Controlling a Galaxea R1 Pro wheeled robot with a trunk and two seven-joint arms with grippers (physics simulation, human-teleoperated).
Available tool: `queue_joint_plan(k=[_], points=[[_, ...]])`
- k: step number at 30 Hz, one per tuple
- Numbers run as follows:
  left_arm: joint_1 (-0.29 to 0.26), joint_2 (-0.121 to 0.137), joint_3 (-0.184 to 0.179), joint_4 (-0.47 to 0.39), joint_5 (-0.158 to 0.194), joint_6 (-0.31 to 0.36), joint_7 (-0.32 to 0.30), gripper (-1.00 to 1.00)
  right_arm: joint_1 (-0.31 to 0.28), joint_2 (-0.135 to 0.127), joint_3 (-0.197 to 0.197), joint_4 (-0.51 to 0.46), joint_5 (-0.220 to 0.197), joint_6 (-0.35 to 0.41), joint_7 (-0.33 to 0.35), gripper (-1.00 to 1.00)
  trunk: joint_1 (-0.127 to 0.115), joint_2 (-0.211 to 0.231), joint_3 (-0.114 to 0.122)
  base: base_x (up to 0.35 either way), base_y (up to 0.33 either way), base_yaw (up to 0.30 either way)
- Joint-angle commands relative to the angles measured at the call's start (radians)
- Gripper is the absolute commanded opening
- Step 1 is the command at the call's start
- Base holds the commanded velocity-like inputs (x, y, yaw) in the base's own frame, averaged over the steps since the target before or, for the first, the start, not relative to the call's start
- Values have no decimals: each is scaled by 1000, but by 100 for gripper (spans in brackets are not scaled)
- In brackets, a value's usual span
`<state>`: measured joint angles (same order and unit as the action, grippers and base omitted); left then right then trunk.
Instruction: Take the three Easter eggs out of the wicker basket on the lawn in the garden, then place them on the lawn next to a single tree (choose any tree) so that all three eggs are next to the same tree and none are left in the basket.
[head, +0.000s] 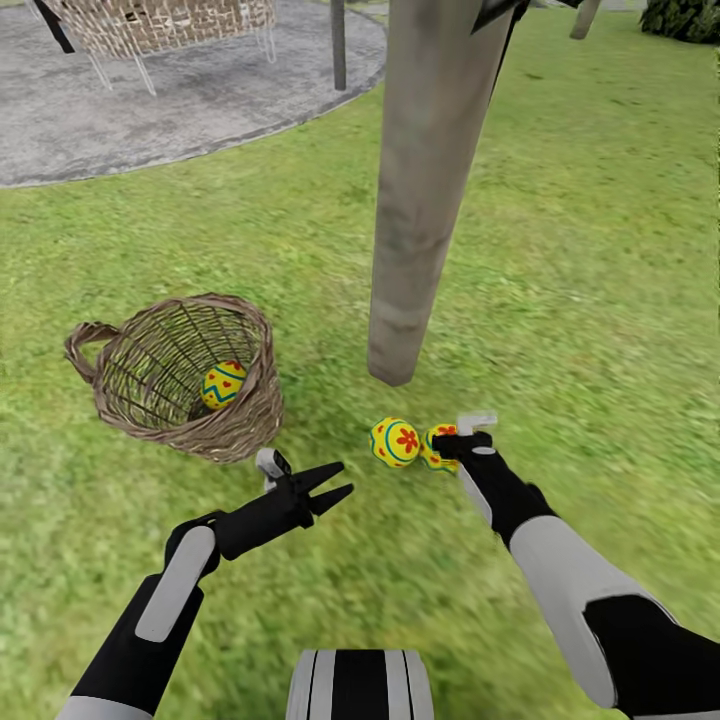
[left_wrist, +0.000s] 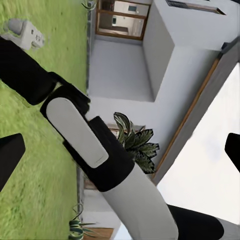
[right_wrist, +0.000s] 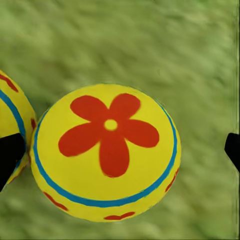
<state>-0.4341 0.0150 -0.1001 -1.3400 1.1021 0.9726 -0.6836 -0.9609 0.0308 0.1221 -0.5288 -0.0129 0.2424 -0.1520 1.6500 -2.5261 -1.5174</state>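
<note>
The wicker basket (head: 150, 400) lies tipped on the lawn (head: 600, 300) with one Easter egg (head: 223, 385) inside it. Two more Easter eggs rest on the grass near the foot of the tree trunk (head: 420, 190): a flower-painted egg (head: 395, 442) and an egg (head: 434, 450) partly covered by my right gripper (head: 465, 440). The right wrist view has a flower egg (right_wrist: 107, 150) lying on the grass between the open fingers, apart from the right fingertip (right_wrist: 232, 150), and a second egg (right_wrist: 12, 115) at the edge. My left gripper (head: 335, 482) hangs open and empty between basket and eggs.
A grey gravel patio (head: 180, 100) with a woven seat (head: 160, 25) lies behind the basket. A dark bush (head: 685, 18) stands far right. The left wrist view looks past my right arm (left_wrist: 80, 130) to a white house (left_wrist: 165, 55) and potted plant (left_wrist: 135, 142).
</note>
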Motion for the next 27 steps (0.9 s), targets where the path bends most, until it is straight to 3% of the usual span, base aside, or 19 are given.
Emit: queue_joint_plan(k=[1,4,5,7,10,16,22,27], points=[[0,1,0,-1,-1,0,1,100,3,-3,-2,-31,-2,38,0,100,0,0,4,0,0,0],[-4,4,1,-8,-1,0,47,100,4,-7,-31,-103,-2,139,2,100,-2,1,16,0,0,0],[-7,6,3,-12,0,0,85,100,5,-9,-81,-161,-2,223,16,100,-2,1,19,0,0,0],[-11,8,3,-15,1,2,111,100,28,-21,-138,-275,-2,381,100,100,-3,2,27,0,0,0],[-18,12,5,-17,1,12,114,100,52,-47,-157,-357,-3,544,255,100,-4,2,39,-22,2,0],[-19,32,10,-16,7,16,112,100,54,-48,-160,-365,-4,584,290,100,-7,4,62,-233,160,0],[-18,45,14,-16,13,3,95,100,55,-48,-160,-366,-6,586,291,100,-7,4,62,-13,12,0],[-18,45,14,-16,13,6,96,100,55,-48,-174,-367,-5,623,292,100,-7,4,62,0,238,0]])
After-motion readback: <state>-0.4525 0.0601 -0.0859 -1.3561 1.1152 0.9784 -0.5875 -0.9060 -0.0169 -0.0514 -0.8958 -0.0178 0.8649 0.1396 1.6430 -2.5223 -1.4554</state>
